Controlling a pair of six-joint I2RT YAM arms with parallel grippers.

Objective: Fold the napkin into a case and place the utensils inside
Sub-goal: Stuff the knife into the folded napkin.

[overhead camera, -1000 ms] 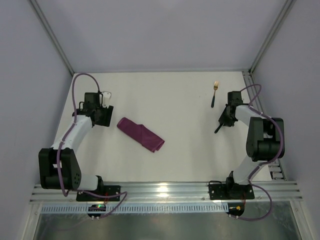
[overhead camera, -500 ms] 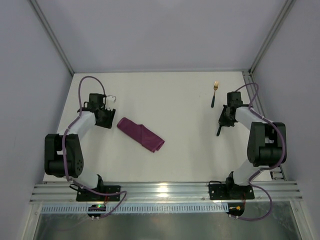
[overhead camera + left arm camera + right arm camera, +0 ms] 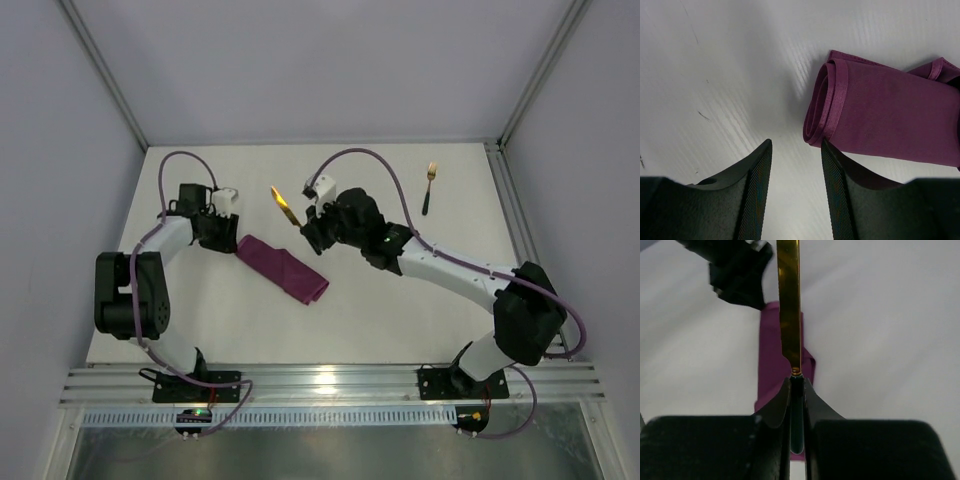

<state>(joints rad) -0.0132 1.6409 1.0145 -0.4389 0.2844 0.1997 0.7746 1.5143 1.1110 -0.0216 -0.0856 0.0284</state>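
The napkin (image 3: 283, 268) lies folded as a narrow magenta case (image 3: 885, 117) left of the table's middle, running from upper left to lower right. My left gripper (image 3: 227, 238) stands open at its upper-left end with nothing between the fingers. In the left wrist view, the right fingertip (image 3: 827, 150) touches the case's rolled end. My right gripper (image 3: 307, 236) hovers above the case and is shut on the knife's dark handle (image 3: 797, 405). The gold blade (image 3: 284, 204) points up-left past the left gripper (image 3: 740, 270), over bare table behind the case (image 3: 771, 355). The gold fork (image 3: 429, 186) lies at the far right.
The white table (image 3: 400, 300) is bounded by grey walls on three sides. A metal rail (image 3: 330, 380) runs along the near edge and carries both arm bases. The right arm (image 3: 450, 268) stretches diagonally across the table's right half, and purple cables loop above both wrists.
The right gripper shut on the knife at the right side, lifted it and swung it left to above the case. The left gripper shifted slightly toward the case's end.
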